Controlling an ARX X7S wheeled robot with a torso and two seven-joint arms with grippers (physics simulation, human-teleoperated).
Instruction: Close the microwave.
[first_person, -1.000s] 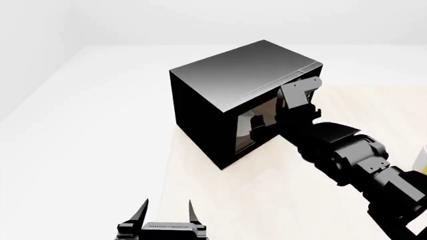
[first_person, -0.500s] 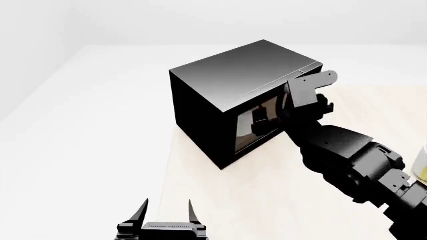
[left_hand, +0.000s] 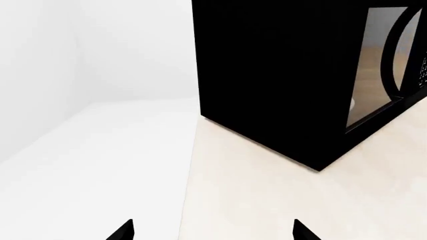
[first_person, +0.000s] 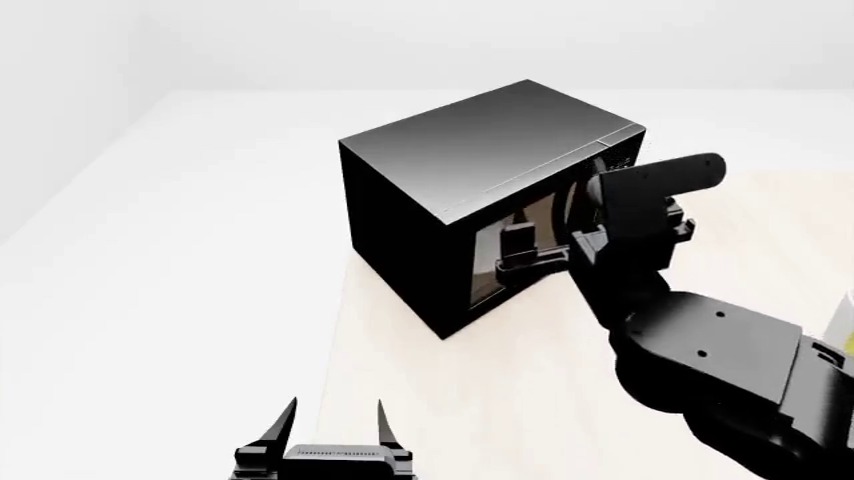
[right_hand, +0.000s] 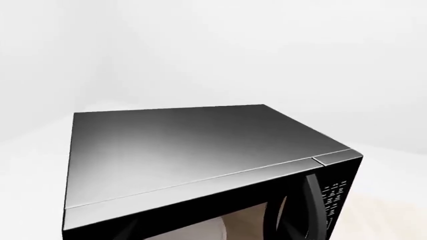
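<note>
The microwave (first_person: 467, 150) is a large black box standing on the pale table (first_person: 441, 400). Its glass door with the curved handle (left_hand: 393, 50) looks flush with the front. The right wrist view looks down on the microwave's top (right_hand: 187, 145), the keypad (right_hand: 333, 192) and a white plate (right_hand: 213, 231) behind the glass. My right gripper (first_person: 527, 255) is right at the door glass, its fingers spread, nothing between them. My left gripper (first_person: 334, 425) hangs open low near the table's left edge, far from the microwave (left_hand: 267, 75).
The table's left edge (left_hand: 190, 175) runs just left of the microwave, with white floor beyond it. A yellowish object (first_person: 843, 330) peeks in at the right border. My bulky right forearm (first_person: 707, 350) fills the lower right.
My right wrist has risen and swung to the right, and the forearm has come closer to the camera. The gripper stays at the door glass. The left arm has not moved.
</note>
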